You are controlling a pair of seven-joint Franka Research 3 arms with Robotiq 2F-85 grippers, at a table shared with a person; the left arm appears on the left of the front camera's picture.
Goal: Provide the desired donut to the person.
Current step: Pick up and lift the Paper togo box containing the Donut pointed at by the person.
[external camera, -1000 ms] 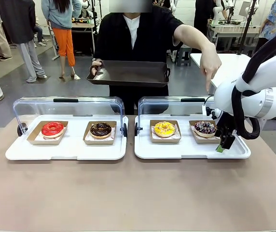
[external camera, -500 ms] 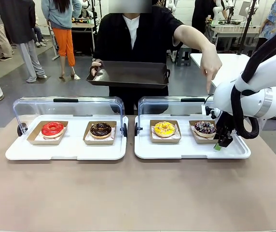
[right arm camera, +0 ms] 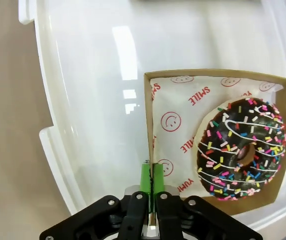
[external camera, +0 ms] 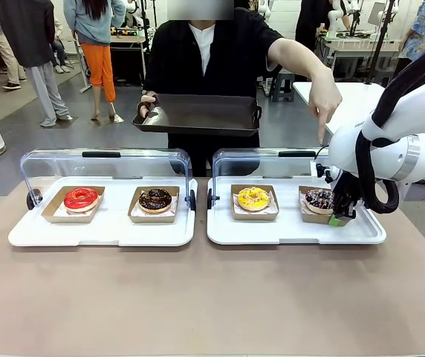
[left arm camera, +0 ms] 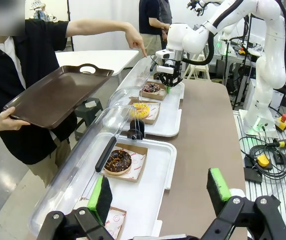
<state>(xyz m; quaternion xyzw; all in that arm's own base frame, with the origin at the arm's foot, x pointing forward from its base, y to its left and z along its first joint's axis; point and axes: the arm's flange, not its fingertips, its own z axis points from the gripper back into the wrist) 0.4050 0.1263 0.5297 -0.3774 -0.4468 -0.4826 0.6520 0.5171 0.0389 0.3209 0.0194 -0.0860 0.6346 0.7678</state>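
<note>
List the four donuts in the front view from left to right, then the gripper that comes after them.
Red-glazed ring donut → dark chocolate-glazed donut → yellow-glazed donut → chocolate donut with coloured sprinkles → right gripper, shut on that donut's brown cardboard tray.

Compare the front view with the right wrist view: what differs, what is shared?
Front view: the person holding a dark tray, one hand pointing down; a red donut, a chocolate donut, a yellow donut. Right wrist view: smiley-printed paper under the sprinkled donut; the right fingers shut on the cardboard box wall. Shared: that donut in its box.
</note>
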